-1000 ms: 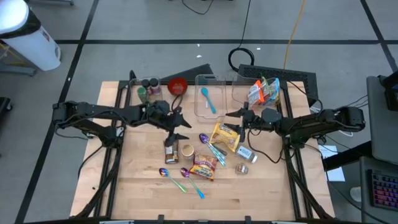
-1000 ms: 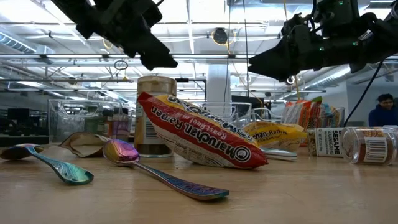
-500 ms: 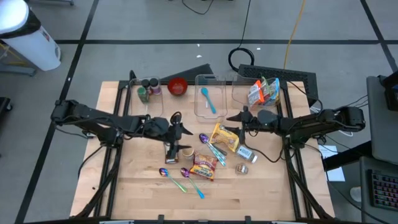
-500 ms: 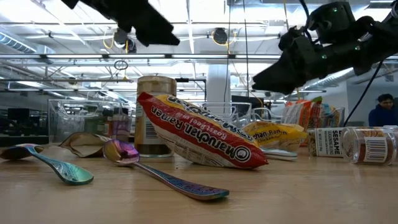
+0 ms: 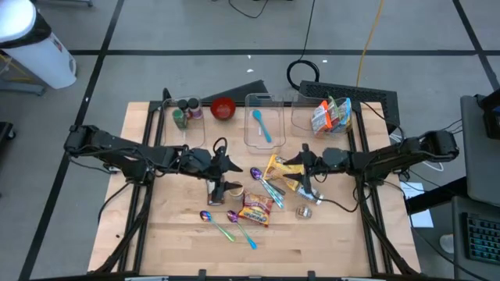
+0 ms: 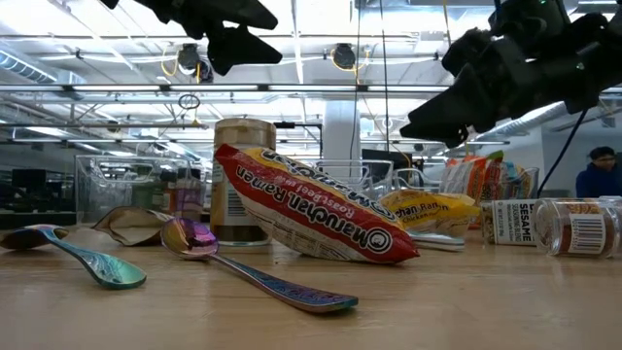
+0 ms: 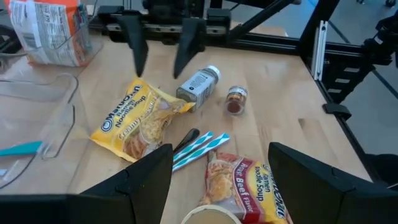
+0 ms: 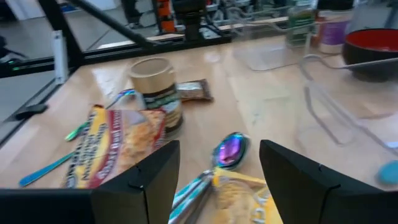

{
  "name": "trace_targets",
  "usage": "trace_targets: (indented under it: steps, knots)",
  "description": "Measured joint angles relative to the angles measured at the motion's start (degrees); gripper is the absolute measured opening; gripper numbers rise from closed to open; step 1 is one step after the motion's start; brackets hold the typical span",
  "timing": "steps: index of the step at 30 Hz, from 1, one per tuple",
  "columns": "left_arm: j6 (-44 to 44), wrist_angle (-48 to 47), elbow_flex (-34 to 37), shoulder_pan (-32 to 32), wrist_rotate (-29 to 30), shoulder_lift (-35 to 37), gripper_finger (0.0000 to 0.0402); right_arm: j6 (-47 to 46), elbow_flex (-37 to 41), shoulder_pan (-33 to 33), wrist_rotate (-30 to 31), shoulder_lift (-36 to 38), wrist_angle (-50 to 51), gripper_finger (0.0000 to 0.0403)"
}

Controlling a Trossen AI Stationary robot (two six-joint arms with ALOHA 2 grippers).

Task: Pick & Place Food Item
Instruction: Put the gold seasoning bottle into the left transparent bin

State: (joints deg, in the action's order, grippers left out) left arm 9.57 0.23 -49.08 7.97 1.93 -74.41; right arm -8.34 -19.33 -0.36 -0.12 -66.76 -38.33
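A yellow noodle packet [image 5: 281, 173] lies flat mid-table; it also shows in the left wrist view [image 7: 140, 118]. A red ramen packet [image 5: 256, 209] lies nearer the front edge, and a tan-lidded jar [image 5: 233, 188] stands to the left of the yellow packet. My left gripper [image 5: 231, 165] is open and empty, raised above and just left of the jar [image 8: 155, 93]. My right gripper [image 5: 287, 166] is open and empty, hovering over the yellow packet's far right part. In the low view both grippers [image 6: 243, 29] [image 6: 428, 122] hang well above the table.
A sesame bottle [image 5: 308, 193] and a small spice jar [image 5: 304, 211] lie right of the packets. Several iridescent spoons [image 5: 234, 222] lie near the front. Clear bins [image 5: 262, 121], a red bowl [image 5: 223, 108] and snack bags [image 5: 331, 114] stand along the far edge.
My right gripper has moved toward the near edge and a little left, over the yellow noodle packet. My left gripper has risen and moved toward the near edge, above the jar. Nothing on the table has moved.
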Motion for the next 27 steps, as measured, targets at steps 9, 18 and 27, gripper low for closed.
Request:
trace_targets:
  steps: [9,18,27]
  knots:
    - [0.65,-0.17,0.0,0.04,-1.24,0.0,0.0317,0.0,0.02,3.28,0.02,0.0,-0.96,0.0212]
    - [1.1,-0.94,0.0,0.59,-2.43,-0.02,0.0385,0.02,0.04,3.3,0.02,0.0,-1.75,0.0212]
    - [1.1,-0.67,-0.07,3.39,-0.08,-0.98,0.0397,0.35,0.07,3.28,0.04,0.0,-1.72,0.0212]
